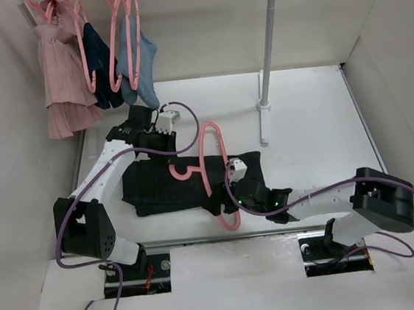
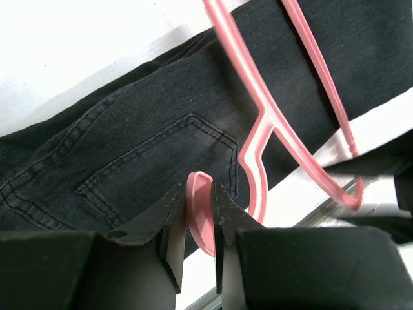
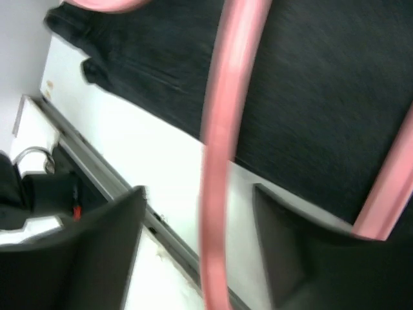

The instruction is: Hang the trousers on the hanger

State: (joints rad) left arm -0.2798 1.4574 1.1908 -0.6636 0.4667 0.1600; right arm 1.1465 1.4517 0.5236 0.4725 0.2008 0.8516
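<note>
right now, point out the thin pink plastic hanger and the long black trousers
thin pink plastic hanger (image 2: 261,129), left wrist view, neck fork
long black trousers (image 2: 155,161), left wrist view, back pocket

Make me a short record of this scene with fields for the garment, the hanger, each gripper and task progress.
garment: long black soft-fabric trousers, folded on the white table
support: thin pink plastic triangular hanger, over the trousers
left gripper: shut on the hanger's hook
right gripper: open, astride a hanger bar
progress: trousers not yet hung
</note>
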